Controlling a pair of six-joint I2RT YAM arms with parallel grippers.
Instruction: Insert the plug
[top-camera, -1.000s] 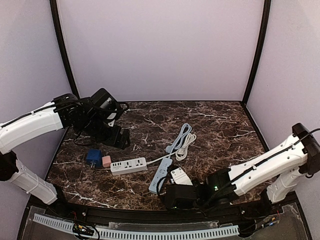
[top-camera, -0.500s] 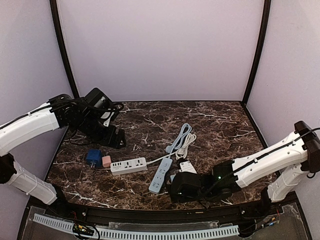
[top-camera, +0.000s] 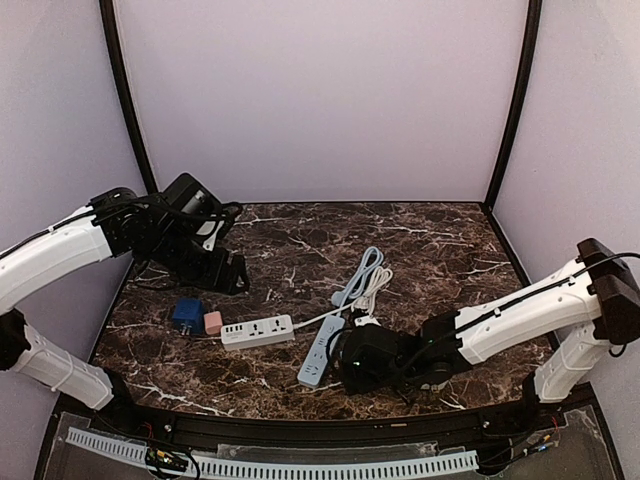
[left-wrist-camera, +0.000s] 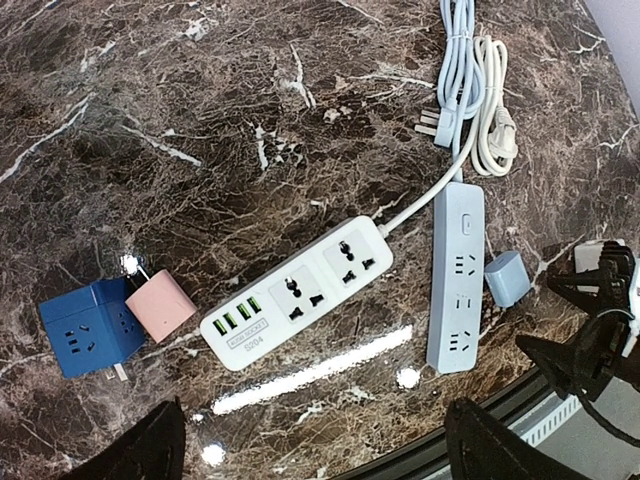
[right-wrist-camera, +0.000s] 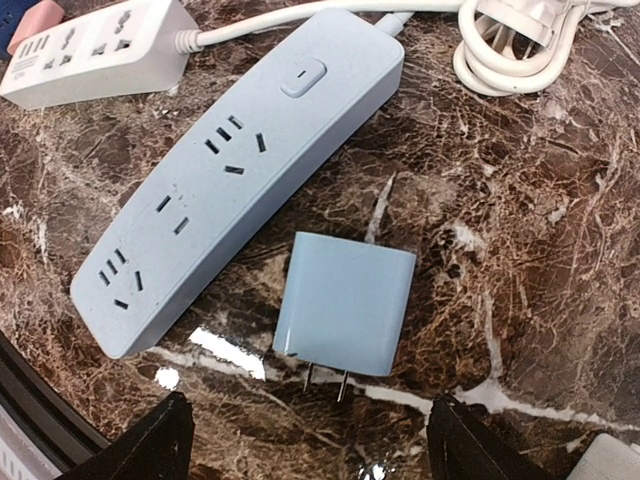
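A light-blue plug lies flat on the marble table, its two prongs pointing toward my right gripper. That gripper is open and empty, its fingers apart just short of the plug. A light-blue power strip lies right beside the plug, sockets up; it also shows in the top view and the left wrist view, where the plug sits to its right. My left gripper is open and empty, raised over the table's left side. In the top view my right gripper hides the plug.
A white power strip with USB ports, a pink charger and a blue cube socket lie at the left. Coiled light-blue and white cords lie mid-table. A white object sits by my right gripper.
My right gripper has moved a little away from the front edge, up to the blue power strip and the plug. My left arm has drawn back slightly to the left.
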